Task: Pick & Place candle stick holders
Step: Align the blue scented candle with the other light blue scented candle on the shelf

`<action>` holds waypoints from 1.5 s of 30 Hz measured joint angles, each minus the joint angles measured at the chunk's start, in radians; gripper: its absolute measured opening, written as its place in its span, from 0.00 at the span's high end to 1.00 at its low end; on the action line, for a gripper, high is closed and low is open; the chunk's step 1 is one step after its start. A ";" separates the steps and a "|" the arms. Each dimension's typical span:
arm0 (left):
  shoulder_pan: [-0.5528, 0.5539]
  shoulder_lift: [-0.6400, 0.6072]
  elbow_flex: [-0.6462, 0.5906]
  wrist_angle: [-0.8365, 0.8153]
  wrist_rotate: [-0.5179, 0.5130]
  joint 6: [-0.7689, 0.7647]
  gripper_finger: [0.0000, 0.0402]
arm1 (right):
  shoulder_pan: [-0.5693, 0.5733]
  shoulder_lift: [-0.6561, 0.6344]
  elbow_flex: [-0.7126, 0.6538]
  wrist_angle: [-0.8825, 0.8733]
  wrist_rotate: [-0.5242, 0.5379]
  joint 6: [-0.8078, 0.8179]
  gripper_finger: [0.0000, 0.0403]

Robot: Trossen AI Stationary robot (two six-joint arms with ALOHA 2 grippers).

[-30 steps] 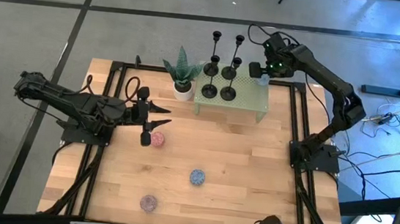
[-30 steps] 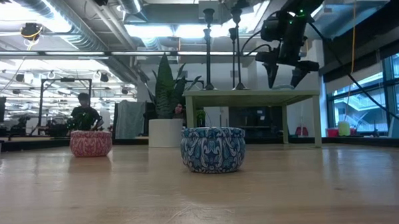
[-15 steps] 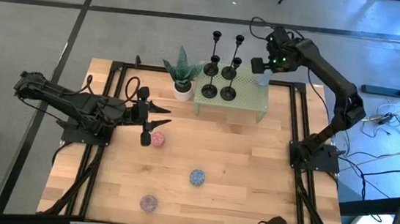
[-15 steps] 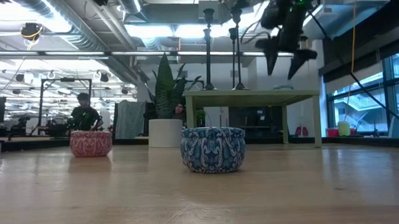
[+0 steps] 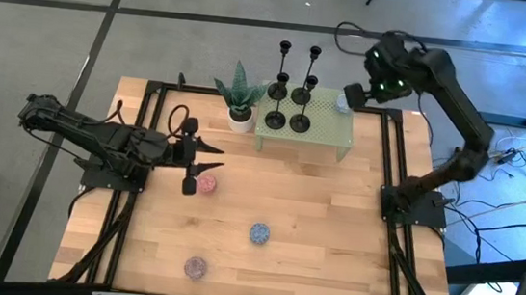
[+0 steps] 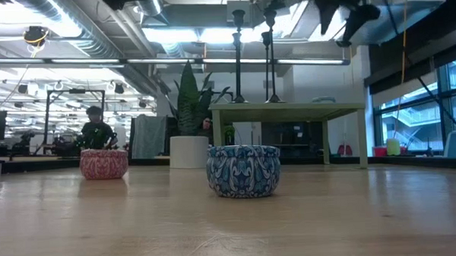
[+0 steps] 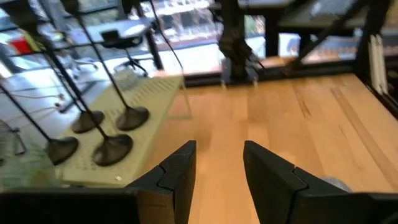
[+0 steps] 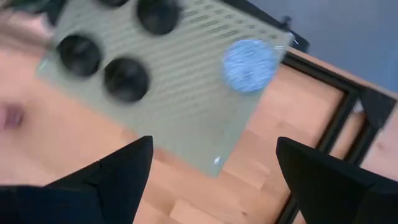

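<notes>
Several black candle stick holders [image 5: 288,107] stand upright on their round bases on a small green perforated stand [image 5: 323,124] at the table's far side; they also show in the low view [image 6: 239,55] and the left wrist view [image 7: 102,134]. My right gripper [image 5: 353,96] hangs open high above the stand's right end, with nothing between its fingers [image 8: 217,180]. My left gripper [image 5: 210,157] is open and empty. It is held level above the table's left part and points toward the right side [image 7: 217,171].
A small blue tin [image 8: 250,65] sits on the stand's right end. A spiky plant in a white pot [image 5: 240,99] stands left of the stand. A pink tin [image 5: 206,185], a blue patterned tin [image 5: 260,232] and a purple tin [image 5: 195,268] lie on the wood.
My right gripper has risen well above the green stand and drifted toward the table's right edge, staying open. The holders and the tin on the stand have kept their places.
</notes>
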 joint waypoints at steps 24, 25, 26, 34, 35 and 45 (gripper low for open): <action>0.000 0.000 0.000 -0.136 0.022 -0.080 0.52 | 0.736 -0.584 -1.120 1.058 -0.138 0.281 0.15; 0.000 0.000 0.000 -0.136 0.022 -0.080 0.52 | 0.766 -0.570 -1.136 1.110 -0.135 0.247 0.15; 0.000 0.000 0.000 -0.136 0.022 -0.080 0.52 | 0.796 -0.552 -1.150 1.168 -0.119 0.208 0.15; 0.000 0.000 0.000 -0.139 0.022 -0.081 0.52 | 0.967 -0.347 -1.292 1.583 0.023 0.014 0.15; 0.000 0.000 0.000 -0.139 0.022 -0.081 0.52 | 0.972 -0.319 -1.303 1.616 0.028 0.014 0.15; 0.000 0.000 0.000 -0.143 0.022 -0.081 0.53 | 0.975 -0.049 -1.310 1.986 0.027 -0.215 0.15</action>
